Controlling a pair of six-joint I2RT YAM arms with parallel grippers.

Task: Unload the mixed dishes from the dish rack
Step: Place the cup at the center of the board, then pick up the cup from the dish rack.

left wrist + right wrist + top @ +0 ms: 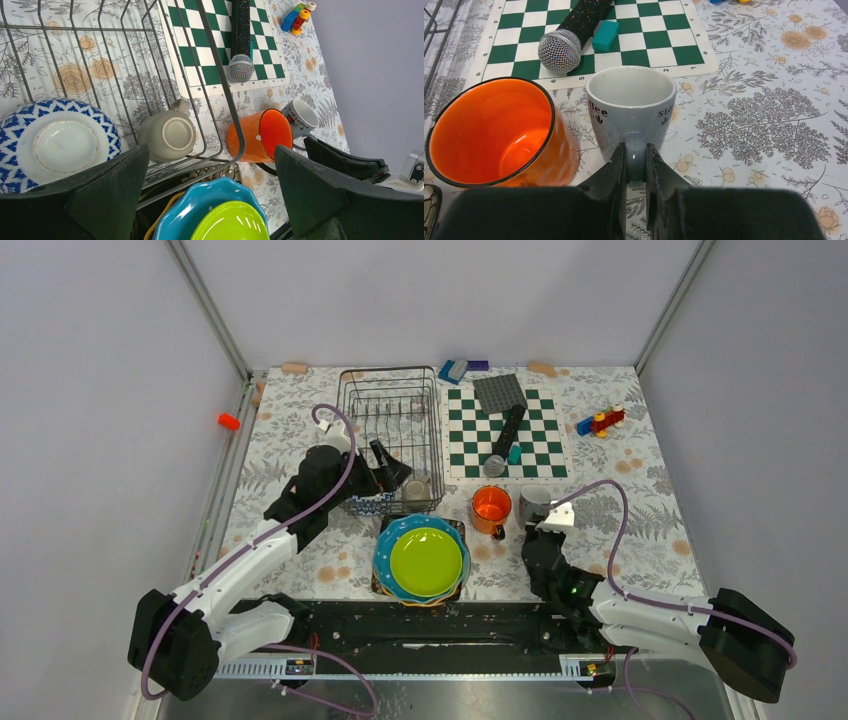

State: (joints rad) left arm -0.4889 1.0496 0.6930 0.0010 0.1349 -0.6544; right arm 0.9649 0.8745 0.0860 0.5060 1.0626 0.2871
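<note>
Pinching the handle of the grey mug (631, 105), my right claw (636, 165) is drawn narrow, one finger on each side of the loop. The mug stands upright on the flowered tablecloth (749, 125), straight ahead of the claw. Just left of the claw stands the orange mug (499, 135), also upright and close beside the grey one; whether they touch I cannot tell. Farther ahead, a microphone (556, 50) and a teal brick (605, 36) lie on the checkerboard mat (649, 45).

My left claw (210, 155) is spread wide and holds nothing, hanging over the near end of the dish rack (220, 90). Just ahead of it, a little left of centre, a small grey cup (167, 134) sits in the rack, showing me its base. By my left finger a blue-and-white patterned bowl (55, 142) shows its underside, also in the rack. Below the claw, outside the rack, a lime green plate (232, 225) lies on a blue plate (200, 202).
</note>
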